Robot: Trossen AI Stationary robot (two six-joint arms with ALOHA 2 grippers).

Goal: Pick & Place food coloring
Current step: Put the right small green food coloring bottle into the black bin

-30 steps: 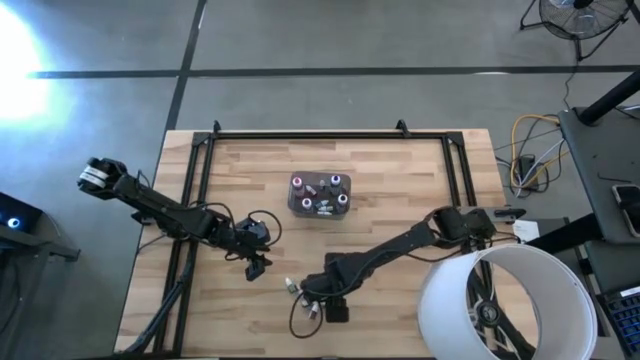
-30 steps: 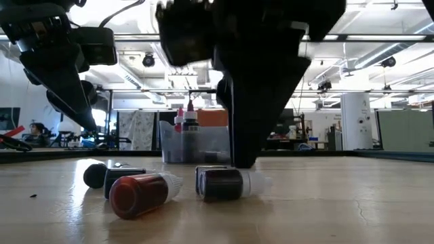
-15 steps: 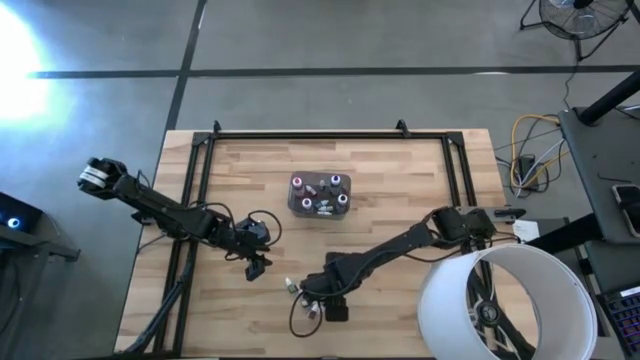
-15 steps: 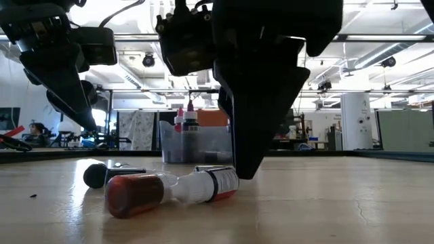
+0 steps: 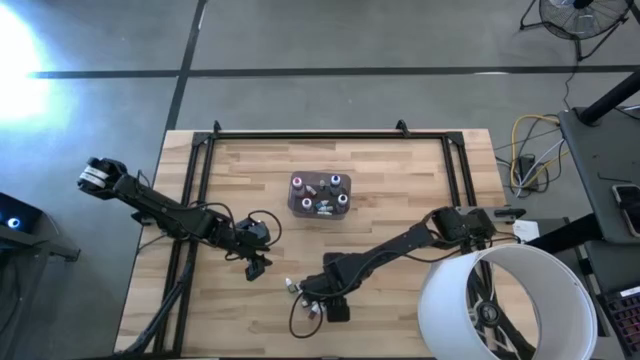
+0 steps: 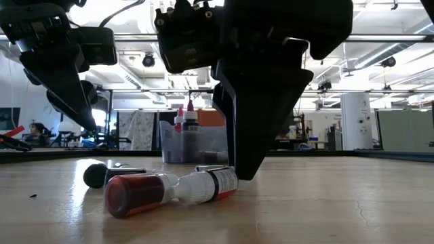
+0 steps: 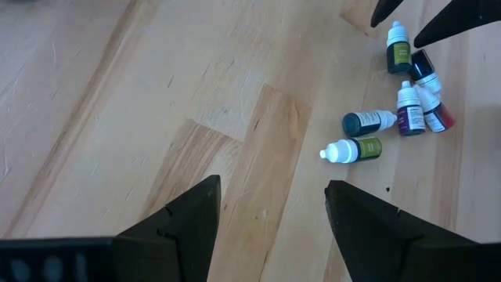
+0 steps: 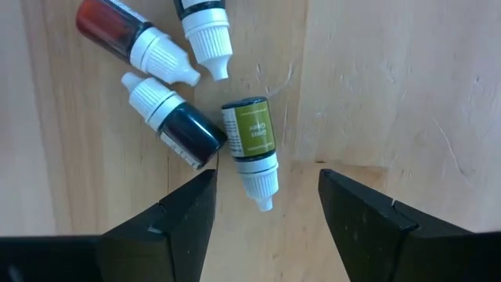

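Right gripper [image 8: 266, 205] jaws wide, empty, above green-label bottle [image 8: 252, 149] at cluster's 6 o'clock. Left gripper [image 7: 272, 205] jaws apart, empty, 9 o'clock of cluster.

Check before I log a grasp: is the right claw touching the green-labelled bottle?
Apart. The right wrist view shows the open right claw straddling the green-labelled bottle, bare wood either side.

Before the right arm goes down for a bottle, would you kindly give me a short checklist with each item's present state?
1. Right end effector open: ok.
2. Green-labelled bottle lying between its fingers: ok.
3. Neighbouring dark bottle clear of the target: not ok, it touches it.
4. Left end effector open, away from the cluster: ok.
5. Tub has room for another bottle: cannot tell.
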